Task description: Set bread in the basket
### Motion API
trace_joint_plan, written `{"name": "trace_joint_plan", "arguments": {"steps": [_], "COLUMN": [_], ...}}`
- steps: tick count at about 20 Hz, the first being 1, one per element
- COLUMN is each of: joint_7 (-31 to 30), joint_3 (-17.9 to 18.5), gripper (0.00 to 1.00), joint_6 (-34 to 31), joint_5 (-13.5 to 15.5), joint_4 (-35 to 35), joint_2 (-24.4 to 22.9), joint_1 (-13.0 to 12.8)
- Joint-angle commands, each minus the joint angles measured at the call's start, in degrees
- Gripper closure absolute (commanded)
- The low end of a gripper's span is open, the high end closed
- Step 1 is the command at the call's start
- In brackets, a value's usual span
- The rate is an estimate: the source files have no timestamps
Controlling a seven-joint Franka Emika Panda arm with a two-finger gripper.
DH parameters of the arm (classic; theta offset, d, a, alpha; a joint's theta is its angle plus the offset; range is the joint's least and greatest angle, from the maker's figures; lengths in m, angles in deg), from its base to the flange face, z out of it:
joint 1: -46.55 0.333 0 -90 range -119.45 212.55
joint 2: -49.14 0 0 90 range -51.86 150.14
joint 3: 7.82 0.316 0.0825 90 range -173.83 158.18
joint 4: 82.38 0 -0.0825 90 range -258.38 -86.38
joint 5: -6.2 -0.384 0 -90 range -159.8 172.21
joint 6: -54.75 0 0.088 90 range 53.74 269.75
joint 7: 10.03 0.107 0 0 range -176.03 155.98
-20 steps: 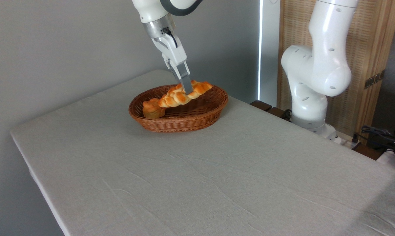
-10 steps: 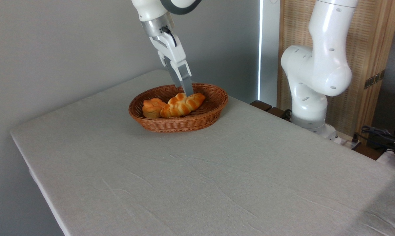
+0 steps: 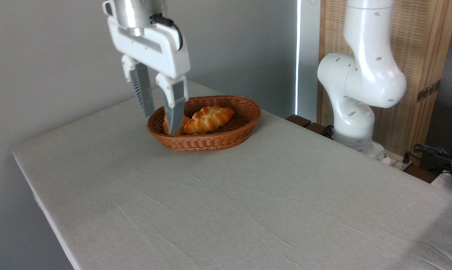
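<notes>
The braided golden-orange bread [image 3: 208,119] lies inside the reddish-brown wicker basket [image 3: 214,140] at the back of the table. My gripper [image 3: 161,122] hangs in the air in front of the basket's left end, closer to the camera, open with nothing between its fingers. Its right finger [image 3: 174,108] covers part of the basket's left side.
A smaller plain bun [image 3: 181,126] sits in the basket's left end, mostly hidden behind my finger. The robot's white base [image 3: 355,93] stands at the right beyond the table edge. Cables [image 3: 436,153] lie at the far right. A grey cloth [image 3: 229,202] covers the table.
The gripper let go of the bread, which settled into the basket. It then rose, swung left and toward the camera, and now stands open.
</notes>
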Motion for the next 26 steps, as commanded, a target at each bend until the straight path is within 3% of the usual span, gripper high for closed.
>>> {"name": "trace_joint_plan", "arguments": {"steps": [1,5,13,17,26], "joint_7": [-0.3,0.67,0.41,4.53,4.36], "joint_3": [0.7,-0.09,-0.18,-0.18,-0.18], "gripper": [0.0,0.0,0.0,0.0,0.0], "joint_6": [-0.03,-0.2,-3.0,-6.79,-6.44], "joint_5": [-0.87,-0.61,-0.43,-1.39,-5.26], "joint_4": [5.72,6.16,3.0,3.17,3.79], "joint_2": [4.13,3.52,-0.53,-0.44,0.26], "joint_1": [-0.56,2.16,2.25,2.08,1.99]}}
